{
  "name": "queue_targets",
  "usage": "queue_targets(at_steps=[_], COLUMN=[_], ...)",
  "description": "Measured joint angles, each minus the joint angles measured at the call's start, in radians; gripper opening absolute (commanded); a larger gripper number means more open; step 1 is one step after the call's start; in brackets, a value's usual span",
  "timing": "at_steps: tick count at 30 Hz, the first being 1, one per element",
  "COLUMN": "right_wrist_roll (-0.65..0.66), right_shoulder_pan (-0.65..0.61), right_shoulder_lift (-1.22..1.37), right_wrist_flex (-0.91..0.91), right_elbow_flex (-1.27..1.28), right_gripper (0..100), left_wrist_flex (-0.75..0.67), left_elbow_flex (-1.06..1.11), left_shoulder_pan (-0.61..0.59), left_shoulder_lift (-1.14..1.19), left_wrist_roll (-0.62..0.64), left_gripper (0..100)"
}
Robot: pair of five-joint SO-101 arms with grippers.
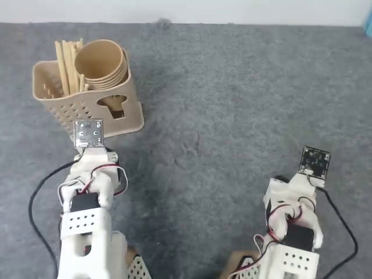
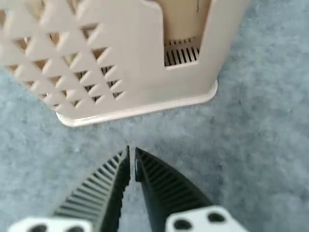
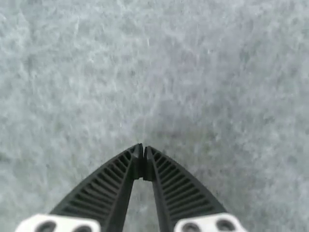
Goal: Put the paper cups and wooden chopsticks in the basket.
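1. The left gripper point(image 2: 131, 157) is pressing its jaws together with nothing between them, its tips pointing at the carpet point(image 2: 251, 125) just in front of the basket point(image 2: 120, 63).
2. The right gripper point(image 3: 143, 153) is also holding its jaws pressed together on nothing, hanging over the carpet well apart from the basket.
3. The paper cups point(image 1: 102, 63) are sitting nested and tilted inside the basket, with the wooden chopsticks point(image 1: 65, 64) standing just beside them.
4. Through the basket's handle cut-out, in the left wrist view, what is probably a cup's side is showing.
5. The left arm point(image 1: 87, 197) is sitting near the basket; the right arm point(image 1: 293, 215) is sitting across the carpet.
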Motion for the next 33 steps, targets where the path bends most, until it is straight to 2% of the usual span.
queue_targets(at_steps=[11,20,25,28,33], right_wrist_roll=[0.000,0.000,0.000,0.000,0.000], right_shoulder_pan=[0.000,0.000,0.000,0.000,0.000], right_shoulder_lift=[0.000,0.000,0.000,0.000,0.000], right_wrist_flex=[0.115,0.115,0.115,0.115,0.115], right_elbow_flex=[0.000,0.000,0.000,0.000,0.000], right_gripper=[0.8,0.8,0.8,0.8,0.8], left_wrist_flex=[0.012,0.331,0.399,0.451,0.519], left_elbow_flex=[0.003,0.018,0.169,0.186,0.195], left_shoulder_pan=[0.107,0.157,0.206,0.209,0.207], left_shoulder_lift=[-0.025,-0.411,-0.664,-0.795,-0.795], left_wrist_roll=[-0.043,-0.043,-0.043,-0.043,-0.043], left_gripper=[1,1,1,1,1])
